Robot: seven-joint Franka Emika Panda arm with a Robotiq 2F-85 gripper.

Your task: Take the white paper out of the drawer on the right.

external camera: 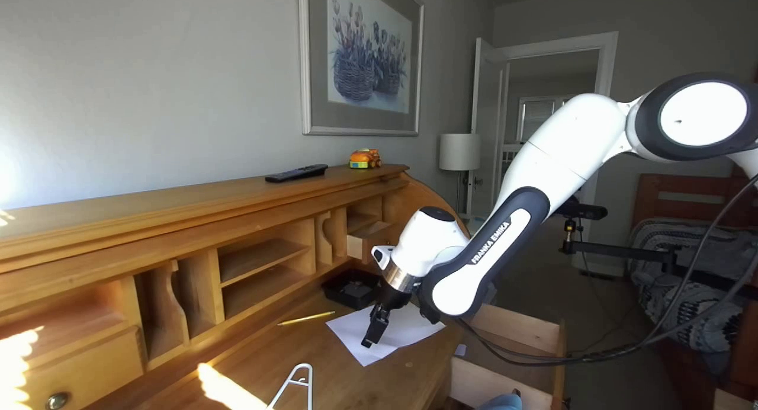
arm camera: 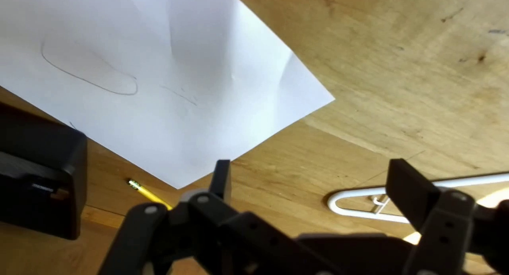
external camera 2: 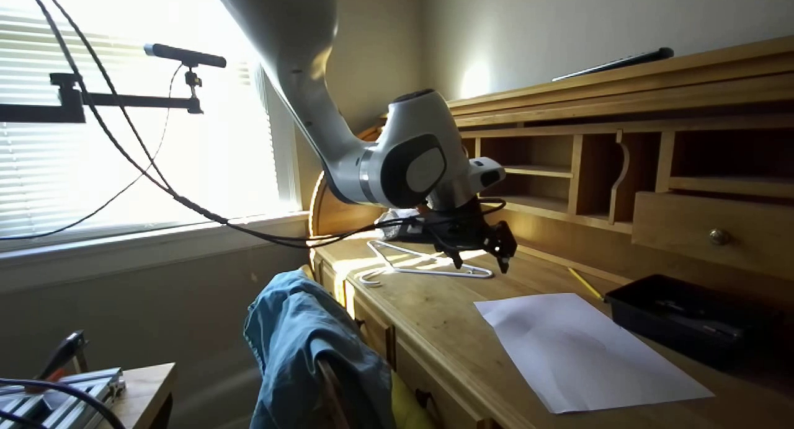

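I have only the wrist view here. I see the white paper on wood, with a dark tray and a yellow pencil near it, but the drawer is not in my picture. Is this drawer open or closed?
Observer: Open. In an exterior view the pale-wood drawer is pulled out, with its inside showing.
Operator: Thank you. Does the pincer touch the white paper? My view does not tell me the height.
Observer: No. In an exterior view it hangs above the desktop, not touching the white paper.
Operator: And is anything lying higher than this desktop?
Observer: Yes. In both exterior views a dark remote control lies on the highest ledge.
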